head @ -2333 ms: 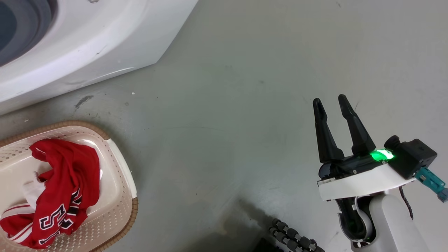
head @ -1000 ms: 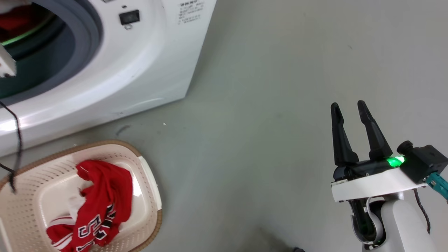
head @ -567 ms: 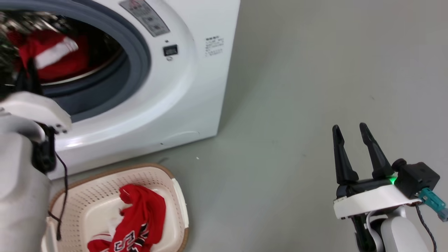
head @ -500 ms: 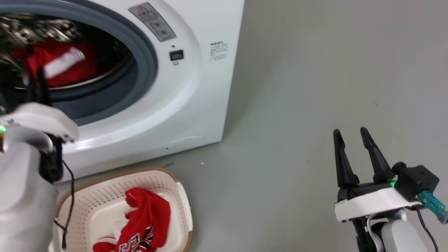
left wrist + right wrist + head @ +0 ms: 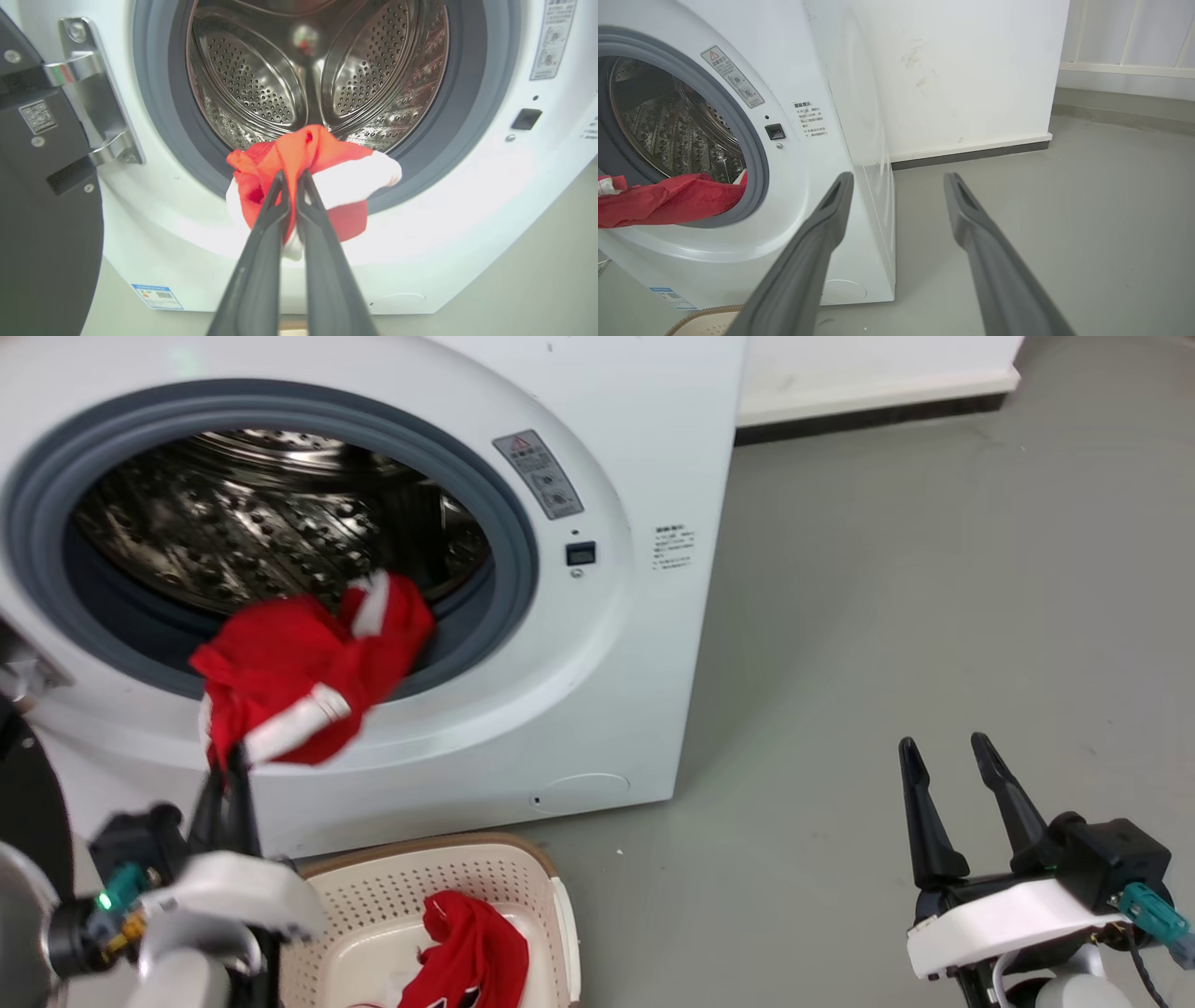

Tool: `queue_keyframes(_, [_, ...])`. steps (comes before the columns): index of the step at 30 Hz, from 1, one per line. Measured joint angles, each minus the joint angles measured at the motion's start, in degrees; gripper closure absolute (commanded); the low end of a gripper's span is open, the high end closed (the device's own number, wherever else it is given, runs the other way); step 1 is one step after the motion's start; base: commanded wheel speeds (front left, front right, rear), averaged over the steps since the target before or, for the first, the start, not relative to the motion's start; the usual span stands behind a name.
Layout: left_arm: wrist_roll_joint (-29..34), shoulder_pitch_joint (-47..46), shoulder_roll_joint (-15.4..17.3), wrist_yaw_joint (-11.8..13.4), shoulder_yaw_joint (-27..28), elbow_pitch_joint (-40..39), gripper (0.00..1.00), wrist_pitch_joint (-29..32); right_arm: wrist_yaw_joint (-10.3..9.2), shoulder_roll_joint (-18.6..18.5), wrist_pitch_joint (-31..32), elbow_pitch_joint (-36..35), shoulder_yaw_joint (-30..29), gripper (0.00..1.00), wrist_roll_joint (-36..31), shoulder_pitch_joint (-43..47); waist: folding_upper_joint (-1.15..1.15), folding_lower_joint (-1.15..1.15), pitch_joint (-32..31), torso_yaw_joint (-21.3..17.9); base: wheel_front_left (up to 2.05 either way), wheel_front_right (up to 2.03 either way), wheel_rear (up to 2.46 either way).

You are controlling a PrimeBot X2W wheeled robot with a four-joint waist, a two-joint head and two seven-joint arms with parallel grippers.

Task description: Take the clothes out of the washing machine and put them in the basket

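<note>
The white washing machine [image 5: 597,644] stands with its round grey seal and steel drum [image 5: 299,74] exposed. A red garment with white trim [image 5: 308,667] hangs over the seal's lower lip, partly outside the drum. My left gripper [image 5: 229,765] is shut on that garment [image 5: 322,158], its fingers pinching the cloth just in front of the opening. The cream basket [image 5: 448,896] sits on the floor below the opening with another red garment [image 5: 471,957] inside. My right gripper [image 5: 943,751] stands open over bare floor at the lower right, holding nothing [image 5: 899,179].
The machine's dark door [image 5: 42,196] is swung wide on its metal hinge [image 5: 93,93] at the left. Grey floor [image 5: 934,597] spreads to the right of the machine. A white wall with a dark skirting [image 5: 971,151] runs behind.
The head camera has tilted up from the floor and basket to the machine's opening. My left gripper has drawn the red garment from inside the drum out over the seal's lip. The right gripper stays open.
</note>
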Motion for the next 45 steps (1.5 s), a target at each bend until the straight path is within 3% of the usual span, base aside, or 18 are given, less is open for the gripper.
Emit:
queue_keyframes(6, [0.55,8.82,-2.29,1.56,-2.34,-5.36,1.00,0.04,0.00,-0.01,1.52,-1.60,-0.49,0.00,-0.59,1.66,0.00,0.00,-2.27,2.32,0.00,0.00,0.00])
queue_keyframes(13, [-0.05,17.08,-4.59,2.27,-4.72,-5.78,1.00,0.62,0.00,-0.01,2.63,-2.81,-0.74,0.00,-0.80,3.54,0.00,0.01,-4.14,3.87,0.00,0.00,0.00])
queue_keyframes(17, [-1.07,20.19,-5.87,2.25,-5.75,-4.24,1.00,0.69,0.00,-0.01,3.10,-3.94,-0.82,0.00,-0.81,4.29,0.00,0.01,-4.11,4.26,0.00,0.00,0.00])
queue_keyframes(23, [-3.13,21.22,-8.20,0.10,-6.92,3.13,1.00,0.87,0.00,-0.01,3.38,-5.19,-0.49,0.00,-0.81,4.06,0.00,0.02,-1.92,4.22,0.00,0.00,0.00])
queue_keyframes(34, [-3.67,6.39,-8.50,-6.26,-6.36,19.02,1.00,0.10,0.00,-0.02,2.61,-6.84,-0.79,0.00,-1.21,-0.80,0.00,0.03,8.30,3.03,0.00,0.00,0.00])
queue_keyframes(45, [-2.57,-9.66,-9.31,-10.85,-6.92,38.06,1.00,0.00,0.00,-0.01,0.51,-6.11,0.23,0.00,-1.20,-5.55,0.00,0.04,19.36,1.57,0.00,0.00,0.00])
